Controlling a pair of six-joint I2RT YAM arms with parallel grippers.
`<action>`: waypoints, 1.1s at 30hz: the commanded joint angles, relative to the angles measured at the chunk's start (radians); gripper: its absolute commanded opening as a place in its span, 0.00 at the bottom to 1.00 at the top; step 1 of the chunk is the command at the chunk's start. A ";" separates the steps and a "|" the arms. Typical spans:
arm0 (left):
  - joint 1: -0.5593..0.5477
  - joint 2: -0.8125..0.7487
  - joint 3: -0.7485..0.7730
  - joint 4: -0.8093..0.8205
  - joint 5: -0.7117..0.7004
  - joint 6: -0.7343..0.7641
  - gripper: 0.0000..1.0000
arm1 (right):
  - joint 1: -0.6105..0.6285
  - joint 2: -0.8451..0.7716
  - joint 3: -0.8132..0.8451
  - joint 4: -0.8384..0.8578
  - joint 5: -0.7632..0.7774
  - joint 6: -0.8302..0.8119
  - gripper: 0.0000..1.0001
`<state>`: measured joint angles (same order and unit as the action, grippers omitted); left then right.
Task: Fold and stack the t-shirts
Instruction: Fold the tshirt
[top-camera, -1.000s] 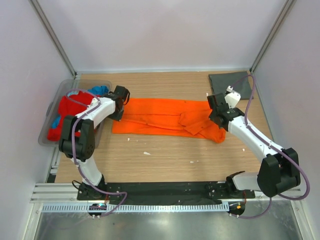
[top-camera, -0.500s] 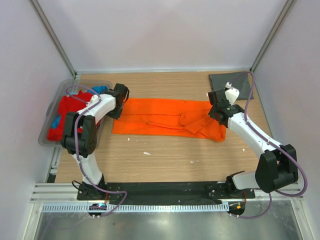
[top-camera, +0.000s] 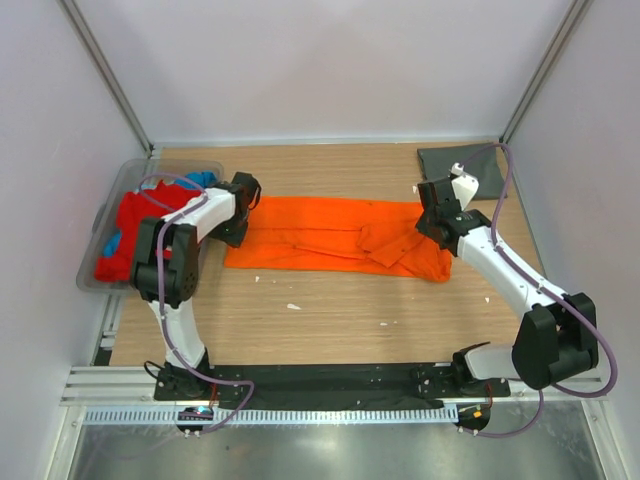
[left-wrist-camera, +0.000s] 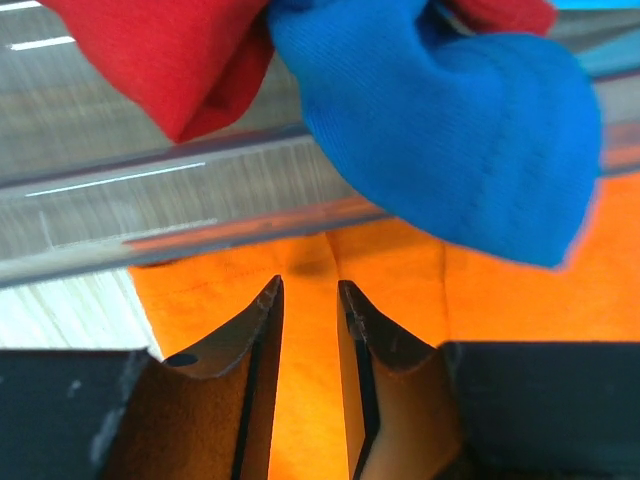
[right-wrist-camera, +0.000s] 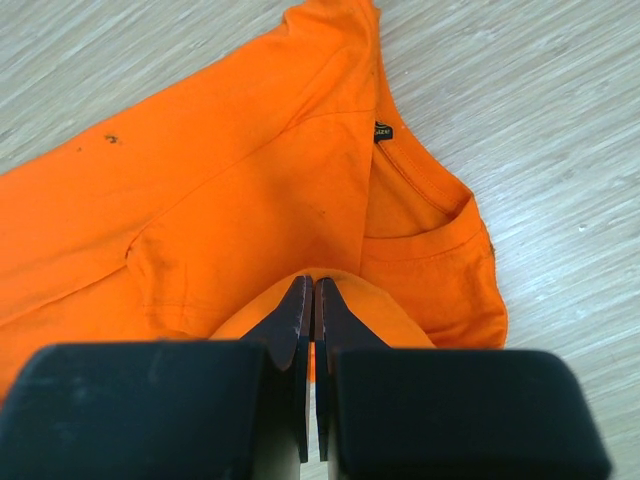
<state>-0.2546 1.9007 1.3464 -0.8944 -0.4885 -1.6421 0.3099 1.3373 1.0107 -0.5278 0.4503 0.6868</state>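
Observation:
The orange t-shirt (top-camera: 320, 235) lies folded into a long strip across the middle of the table. My left gripper (top-camera: 236, 213) is at its left end; in the left wrist view the jaws (left-wrist-camera: 310, 290) stand close together with orange cloth (left-wrist-camera: 500, 300) between them. My right gripper (top-camera: 432, 222) is at the strip's right end; in the right wrist view it (right-wrist-camera: 313, 285) is shut on a raised fold of the orange t-shirt (right-wrist-camera: 250, 180). A dark grey t-shirt (top-camera: 460, 165) lies folded at the far right. A red t-shirt (top-camera: 135, 225) and a blue t-shirt (top-camera: 200, 181) sit in the tub.
The clear plastic tub (top-camera: 100, 270) stands at the table's left edge, right beside my left gripper; its wall (left-wrist-camera: 100, 200) fills the upper left wrist view, with blue cloth (left-wrist-camera: 450, 130) and red cloth (left-wrist-camera: 170, 50) over it. Small white scraps (top-camera: 293, 306) lie on the wood.
My right gripper has moved slightly towards the back with the cloth end. My left arm's elbow has shifted; its gripper stays at the strip's left end.

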 joint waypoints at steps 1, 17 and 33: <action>0.003 0.021 0.025 -0.060 -0.027 -0.059 0.30 | -0.005 -0.036 0.000 0.045 -0.013 0.003 0.01; -0.002 0.011 0.065 -0.118 -0.059 -0.131 0.30 | -0.005 -0.053 -0.031 0.080 -0.042 -0.004 0.01; -0.002 0.123 0.151 -0.202 -0.067 -0.160 0.29 | -0.005 -0.073 -0.026 0.084 -0.064 0.010 0.01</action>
<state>-0.2550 2.0125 1.4754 -1.0584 -0.5037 -1.7744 0.3099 1.3018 0.9787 -0.4782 0.3782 0.6880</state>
